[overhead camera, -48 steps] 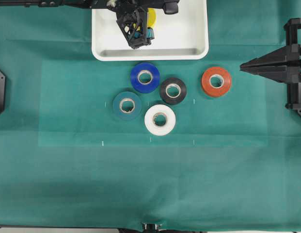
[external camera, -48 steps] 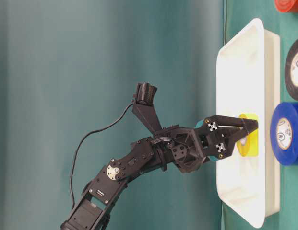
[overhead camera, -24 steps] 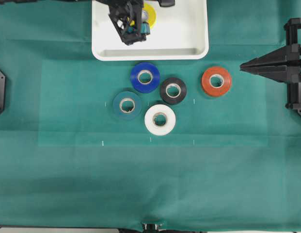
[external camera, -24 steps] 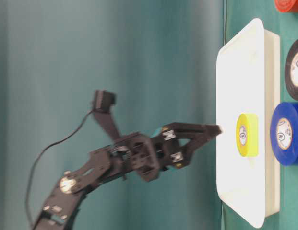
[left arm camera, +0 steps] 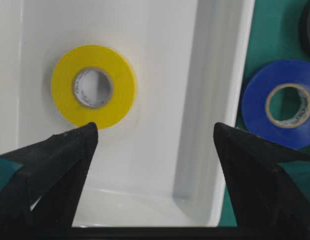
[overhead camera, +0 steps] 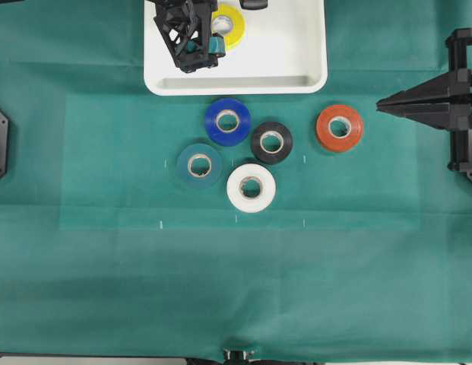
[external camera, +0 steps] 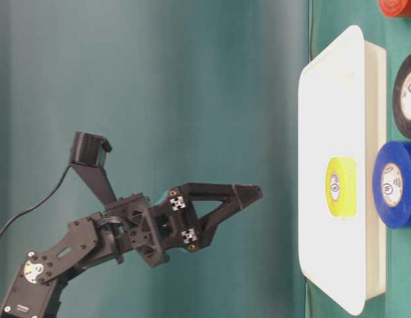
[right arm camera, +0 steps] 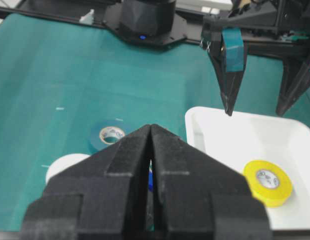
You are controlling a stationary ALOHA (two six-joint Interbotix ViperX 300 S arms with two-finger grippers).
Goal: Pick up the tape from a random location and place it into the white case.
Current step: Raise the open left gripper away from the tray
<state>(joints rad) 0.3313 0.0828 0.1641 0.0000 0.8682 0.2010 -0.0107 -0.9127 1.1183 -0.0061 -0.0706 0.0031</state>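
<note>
1. Counted: six rolls of tape in all, one of each colour, plus one large shallow white plastic rectangular case [overhead camera: 312, 46] with rounded corners and a raised rim, on a green cloth tabletop [overhead camera: 236, 289].
2. Lying flat inside the white case, apart from its walls: one bright yellow roll of tape [overhead camera: 229, 25] with a pale inner core.
3. Outside the white case, on the tabletop: five rolls, namely one blue roll [overhead camera: 227, 121] just beside the case's near rim, one black roll [overhead camera: 271, 142] close to the blue one, one orange-red roll [overhead camera: 339, 128], one dark teal roll [overhead camera: 199, 165] and one white roll [overhead camera: 251, 187] farthest from the case.
4. Two black end effectors seen.
5. Left end effector [external camera: 248, 193]: raised above the white case, clear of the yellow roll, fingers spread wide, grasping nothing.
6. Right end effector [right arm camera: 151, 131]: well away from the white case, fingers pressed together, empty.
</note>
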